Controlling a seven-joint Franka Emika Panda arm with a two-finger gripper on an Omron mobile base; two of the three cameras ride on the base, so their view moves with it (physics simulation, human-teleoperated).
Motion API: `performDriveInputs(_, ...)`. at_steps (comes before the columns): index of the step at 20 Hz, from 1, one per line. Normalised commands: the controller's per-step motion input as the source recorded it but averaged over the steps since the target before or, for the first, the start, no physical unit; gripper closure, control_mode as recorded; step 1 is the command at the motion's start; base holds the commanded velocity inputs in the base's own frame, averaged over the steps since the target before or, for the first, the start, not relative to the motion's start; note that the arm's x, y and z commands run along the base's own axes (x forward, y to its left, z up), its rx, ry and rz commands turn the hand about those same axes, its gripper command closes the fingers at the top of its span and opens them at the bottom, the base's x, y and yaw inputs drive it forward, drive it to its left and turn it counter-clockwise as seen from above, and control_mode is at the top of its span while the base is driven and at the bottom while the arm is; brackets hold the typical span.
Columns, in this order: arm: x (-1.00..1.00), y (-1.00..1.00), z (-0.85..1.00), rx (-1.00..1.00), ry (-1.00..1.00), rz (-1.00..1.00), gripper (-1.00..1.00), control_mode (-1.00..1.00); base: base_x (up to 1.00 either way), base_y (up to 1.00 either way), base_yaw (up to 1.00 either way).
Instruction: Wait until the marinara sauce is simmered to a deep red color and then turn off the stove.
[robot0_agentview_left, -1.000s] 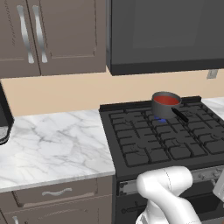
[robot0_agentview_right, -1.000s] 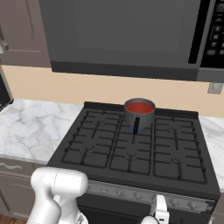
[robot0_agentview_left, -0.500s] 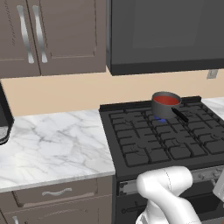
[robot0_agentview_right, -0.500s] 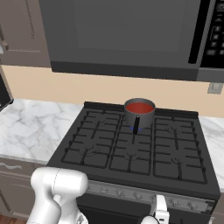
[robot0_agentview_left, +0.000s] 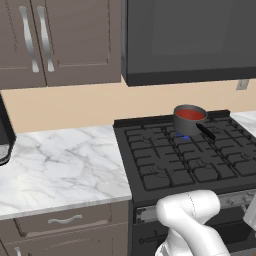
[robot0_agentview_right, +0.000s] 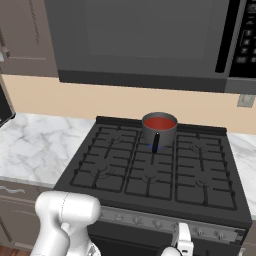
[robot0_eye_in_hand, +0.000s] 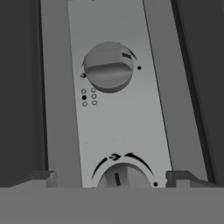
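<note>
Jaws spread wide either side of a stove (robot0_agentview_right: 150, 170) knob (robot0_eye_in_hand: 120, 177), gripper (robot0_eye_in_hand: 116, 178) gripping nothing

from behind the arm we look forward and down at the stove (robot0_agentview_left: 185, 165) from its left and from its right (robot0_agentview_right: 155, 172), both views sharing its grates and saucepan (robot0_agentview_right: 159, 128). our hand camera sits close against the knob strip (robot0_eye_in_hand: 118, 118).
</note>
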Motion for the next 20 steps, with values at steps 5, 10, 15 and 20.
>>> performDriveInputs(5, 0.00, 0.00, 0.00, 0.00, 0.00, 0.00, -1.00, -1.00, 0.00, 0.00, 0.00)
performDriveInputs(10, 0.00, 0.00, 0.00, 0.00, 0.00, 0.00, -1.00, -1.00, 0.00, 0.00, 0.00)
performDriveInputs(15, 0.00, 0.00, 0.00, 0.00, 0.00, 0.00, -1.00, -1.00, 0.00, 0.00, 0.00)
performDriveInputs(20, 0.00, 0.00, 0.00, 0.00, 0.00, 0.00, -1.00, -1.00, 0.00, 0.00, 0.00)
